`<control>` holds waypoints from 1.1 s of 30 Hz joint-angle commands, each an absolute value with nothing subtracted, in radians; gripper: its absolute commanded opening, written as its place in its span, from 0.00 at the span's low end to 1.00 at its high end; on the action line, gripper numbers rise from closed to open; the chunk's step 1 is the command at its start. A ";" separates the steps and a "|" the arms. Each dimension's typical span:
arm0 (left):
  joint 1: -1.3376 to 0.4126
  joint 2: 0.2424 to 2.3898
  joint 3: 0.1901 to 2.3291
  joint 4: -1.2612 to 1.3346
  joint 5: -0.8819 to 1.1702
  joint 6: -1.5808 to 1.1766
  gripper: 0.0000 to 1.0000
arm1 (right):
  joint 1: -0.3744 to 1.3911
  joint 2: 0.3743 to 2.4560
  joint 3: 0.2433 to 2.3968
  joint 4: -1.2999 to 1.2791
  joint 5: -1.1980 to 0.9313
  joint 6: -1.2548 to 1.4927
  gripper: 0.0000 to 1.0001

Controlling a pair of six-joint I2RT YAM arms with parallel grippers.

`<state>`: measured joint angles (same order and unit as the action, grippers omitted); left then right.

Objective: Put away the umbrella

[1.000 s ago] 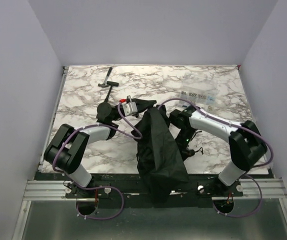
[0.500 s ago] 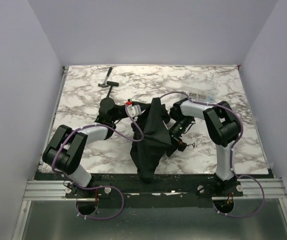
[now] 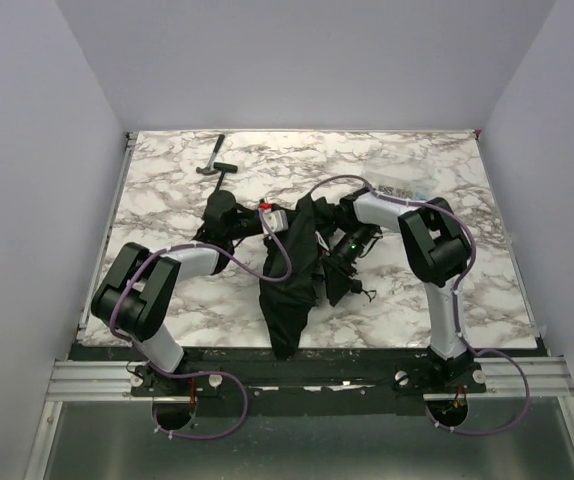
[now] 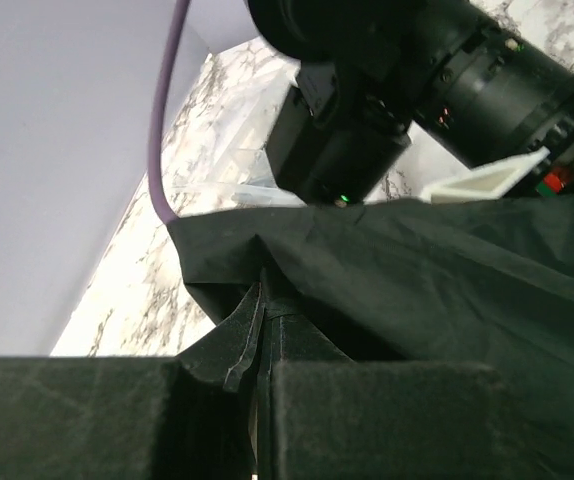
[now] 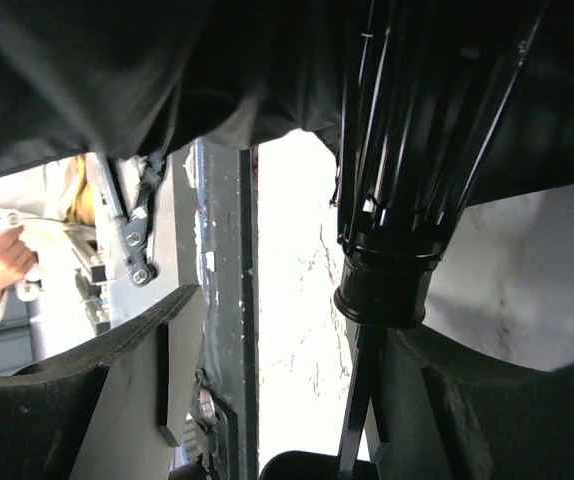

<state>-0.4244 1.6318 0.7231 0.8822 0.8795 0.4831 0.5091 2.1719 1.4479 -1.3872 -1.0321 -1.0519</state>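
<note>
Left gripper (image 4: 264, 375): jaws fully closed, a pleat of black cloth pinched between the fingers (image 4: 387, 415). The pads fill the bottom of the wrist view, so the contact point itself is hidden.

Right gripper (image 5: 287, 340): jaws apart, nothing clamped. A thin shaft (image 5: 360, 400) runs down through the gap, close to the finger at 4 o'clock. Can't tell if it touches. Above it is a round black collar (image 5: 387, 280), with a bundle of thin ribs (image 5: 417, 120) fanning up from it. Both finger pads are out of focus and cut off by the frame.

Umbrella (image 3: 292, 290): mid-table between the two grippers, lying crumpled. From overhead it tapers from 12 o'clock, near the grippers, to a point at 6 o'clock that reaches the near table edge. The handle end and strap can be picked out overhead: black on white marble, just below the right gripper. Matte fabric, soft creases, a seam ridge where the left gripper bites.

The canopy covers the top of the right wrist view and the lower half of the left one. A purple cable (image 4: 162, 120) crosses the left wrist view at 11 o'clock. The other arm's black motor housing, green light on, blocks 1 o'clock.

Surroundings:
- Table (image 3: 167, 200): white marble pattern with grey veins.
- Hammer (image 3: 214, 166): on the table at 11 o'clock, well apart from the umbrella.
- Clear plastic bag (image 3: 402, 188): at 1 o'clock, just beyond the right arm, contents unreadable.
- Grey metal rail (image 5: 224, 300): visible under the cloth in the right wrist view.
</note>
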 commanded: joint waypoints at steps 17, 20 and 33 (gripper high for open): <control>-0.398 1.663 0.808 0.905 0.876 0.445 0.00 | 0.458 1.779 1.335 -1.020 -0.677 -0.824 0.99; -0.397 1.665 0.818 0.894 0.884 0.455 0.00 | 0.450 1.676 1.318 -0.979 -0.698 -0.857 1.00; -0.397 1.712 0.926 0.737 0.853 0.553 0.00 | 0.450 1.291 0.838 -0.548 -0.708 -1.147 0.98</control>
<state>-0.4004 1.6989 0.8867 0.8078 0.8661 0.4900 0.4503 1.2732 0.9653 -0.7856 -0.7387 -1.0885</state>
